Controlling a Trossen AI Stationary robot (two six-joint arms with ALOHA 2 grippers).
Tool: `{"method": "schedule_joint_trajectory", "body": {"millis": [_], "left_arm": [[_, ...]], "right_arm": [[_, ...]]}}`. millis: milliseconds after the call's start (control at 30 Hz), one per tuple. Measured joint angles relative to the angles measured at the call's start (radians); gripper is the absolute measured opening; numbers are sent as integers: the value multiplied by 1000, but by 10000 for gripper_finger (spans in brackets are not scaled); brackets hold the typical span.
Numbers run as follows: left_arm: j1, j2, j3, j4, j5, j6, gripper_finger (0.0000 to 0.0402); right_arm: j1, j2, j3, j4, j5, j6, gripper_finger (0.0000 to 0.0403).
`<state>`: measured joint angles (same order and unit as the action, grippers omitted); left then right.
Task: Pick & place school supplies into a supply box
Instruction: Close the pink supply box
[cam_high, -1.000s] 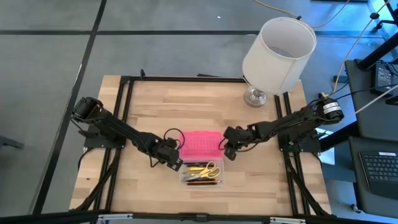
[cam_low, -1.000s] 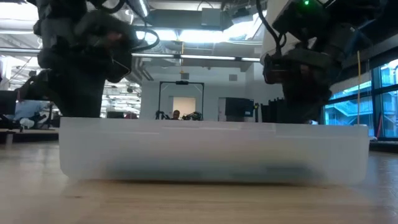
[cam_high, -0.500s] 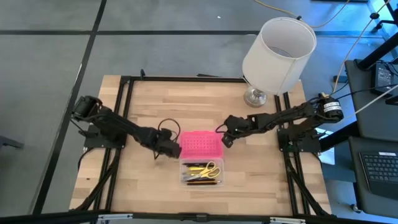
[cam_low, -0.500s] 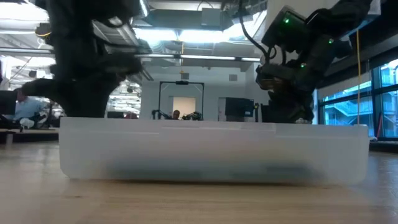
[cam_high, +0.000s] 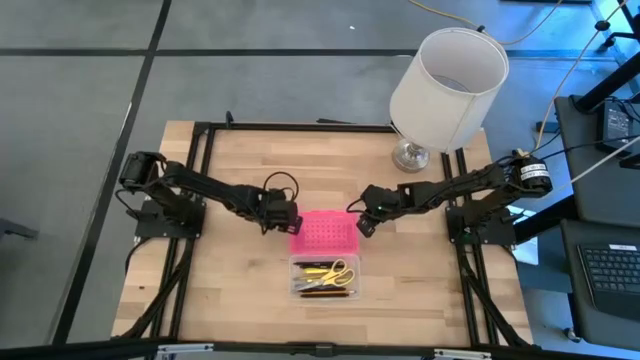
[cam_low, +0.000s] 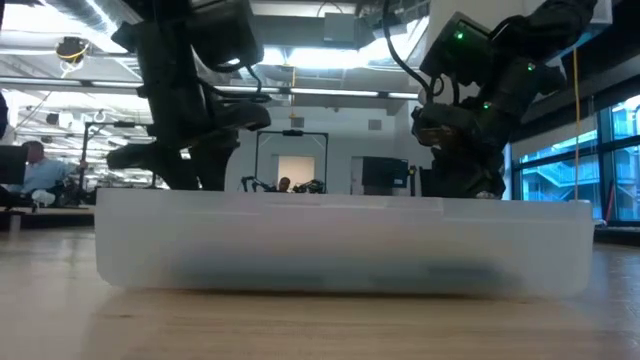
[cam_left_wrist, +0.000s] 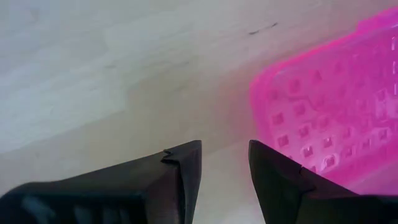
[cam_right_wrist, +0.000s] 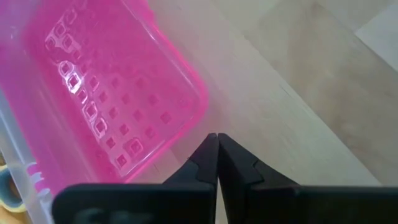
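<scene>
The supply box lies open near the table's middle. Its clear base holds yellow-handled scissors and several pens and pencils. The pink lid is folded back flat on the wood, on the base's far side. My left gripper is open at the lid's far left corner. My right gripper is shut just off the lid's far right corner. In the low view the base's clear wall fills the foreground and hides the supplies. My left gripper stands slanting down at the pink lid's left edge, with one finger in front of that edge and the other over bare wood. I cannot tell whether it touches the lid. My right gripper touches nothing.
A white lampshade on a metal foot stands at the table's far right corner. A black frame runs along the table's edges. Bare wood lies left and right of the box.
My left gripper has moved from the box's near left side toward the far edge and a little right, up to the lid's far left corner. My right gripper has drawn back slightly toward the far edge, then stayed still. The box and lid have not moved.
</scene>
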<state>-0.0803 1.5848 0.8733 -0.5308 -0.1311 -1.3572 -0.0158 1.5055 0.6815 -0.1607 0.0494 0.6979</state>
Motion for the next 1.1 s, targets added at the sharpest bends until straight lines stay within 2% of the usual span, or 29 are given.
{"method": "schedule_joint_trajectory", "body": {"millis": [333,567,733,900,1100], "left_arm": [[35,0,0,1,-88,60,125],[47,0,0,8,-16,-8,124],[57,1,0,8,-11,-9,115],[92,31,0,7,18,50,92],[111,52,0,26,22,78,34]], "right_arm": [[0,0,0,-2,-1,-1,14],[0,0,0,1,0,3,16],[0,4,0,7,-1,6,15],[0,56,-1,15,-18,23,5],[0,66,-2,20,-18,30,16]]}}
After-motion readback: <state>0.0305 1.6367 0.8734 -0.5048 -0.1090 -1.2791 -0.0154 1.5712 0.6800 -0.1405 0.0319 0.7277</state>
